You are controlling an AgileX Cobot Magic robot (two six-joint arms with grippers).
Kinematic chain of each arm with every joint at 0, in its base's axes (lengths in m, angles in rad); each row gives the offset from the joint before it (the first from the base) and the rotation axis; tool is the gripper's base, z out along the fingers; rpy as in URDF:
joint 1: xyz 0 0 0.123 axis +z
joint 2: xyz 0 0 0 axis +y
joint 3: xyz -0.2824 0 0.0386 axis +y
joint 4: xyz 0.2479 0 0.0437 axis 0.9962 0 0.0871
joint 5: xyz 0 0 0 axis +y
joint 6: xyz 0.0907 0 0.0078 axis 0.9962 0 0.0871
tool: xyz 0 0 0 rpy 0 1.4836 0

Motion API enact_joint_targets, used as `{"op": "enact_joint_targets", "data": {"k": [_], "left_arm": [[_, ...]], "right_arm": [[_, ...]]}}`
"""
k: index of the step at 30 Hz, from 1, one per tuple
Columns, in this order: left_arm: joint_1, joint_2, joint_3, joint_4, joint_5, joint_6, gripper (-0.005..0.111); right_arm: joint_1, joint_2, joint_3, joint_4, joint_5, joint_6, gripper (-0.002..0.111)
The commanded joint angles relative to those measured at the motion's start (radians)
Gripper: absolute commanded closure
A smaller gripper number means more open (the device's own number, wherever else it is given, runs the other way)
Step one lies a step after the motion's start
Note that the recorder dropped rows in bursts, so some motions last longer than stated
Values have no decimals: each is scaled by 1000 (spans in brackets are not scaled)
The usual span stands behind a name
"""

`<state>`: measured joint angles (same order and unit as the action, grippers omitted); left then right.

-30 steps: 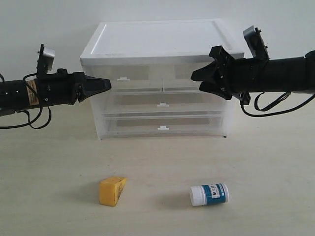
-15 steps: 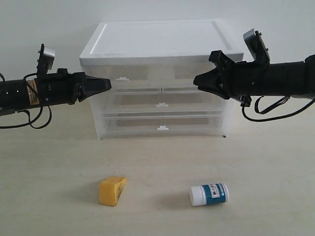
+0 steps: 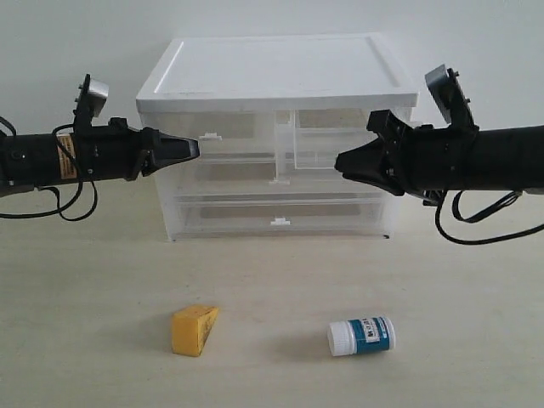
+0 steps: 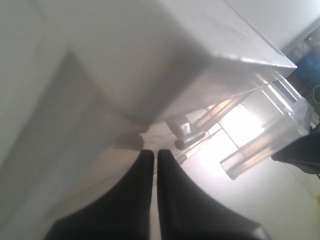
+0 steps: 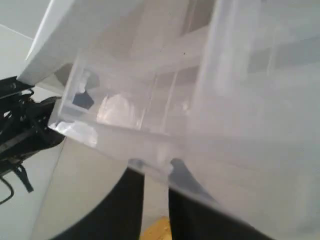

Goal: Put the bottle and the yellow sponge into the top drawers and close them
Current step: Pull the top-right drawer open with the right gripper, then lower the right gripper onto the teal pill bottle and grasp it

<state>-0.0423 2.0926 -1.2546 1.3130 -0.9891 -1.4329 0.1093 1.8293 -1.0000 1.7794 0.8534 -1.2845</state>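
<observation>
The bottle (image 3: 361, 335) lies on its side on the table, front right. To its left, the yellow sponge (image 3: 194, 330) rests on the table; its edge (image 5: 157, 231) also shows between the right fingers in the right wrist view. The right top drawer (image 3: 327, 136) is pulled partly out, with my right gripper (image 3: 338, 161) (image 5: 152, 170) shut on its front tab handle. The left top drawer (image 3: 225, 127) is closed. My left gripper (image 3: 195, 150) (image 4: 151, 152) is shut on nothing, just left of and slightly below that drawer's handle (image 3: 211, 135).
The white cabinet (image 3: 276, 68) stands at the back against the wall. Two full-width drawers (image 3: 276, 180) (image 3: 276, 221) below the top pair are closed. Both arms hover level with the cabinet front, well above the table (image 3: 272, 272).
My right gripper closed on the right top drawer's handle and drew back, pulling the drawer partly out. The left gripper edged slightly right towards the left drawer's handle.
</observation>
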Motion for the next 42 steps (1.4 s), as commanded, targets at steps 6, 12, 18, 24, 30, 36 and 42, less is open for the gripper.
{"op": "enact_joint_targets", "data": {"k": [6, 12, 18, 24, 30, 36, 42], "left_arm": [[9, 10, -26, -150, 130, 11, 103], [9, 10, -26, -144, 130, 12, 103], [9, 10, -26, -142, 130, 12, 103], [9, 10, -26, -136, 130, 21, 103], [9, 10, -26, -128, 130, 20, 103], [9, 10, -26, -120, 124, 12, 103], [9, 10, -26, -113, 114, -9, 103]], "right_arm": [[0, -53, 95, -35, 45, -86, 108], [0, -53, 95, -90, 174, -89, 108], [0, -149, 247, -85, 262, -296, 108], [113, -344, 320, -247, -127, -330, 100], [392, -355, 320, -397, -499, -356, 46], [533, -355, 318, -563, -654, -410, 46], [609, -353, 318, -774, -820, -224, 46]]}}
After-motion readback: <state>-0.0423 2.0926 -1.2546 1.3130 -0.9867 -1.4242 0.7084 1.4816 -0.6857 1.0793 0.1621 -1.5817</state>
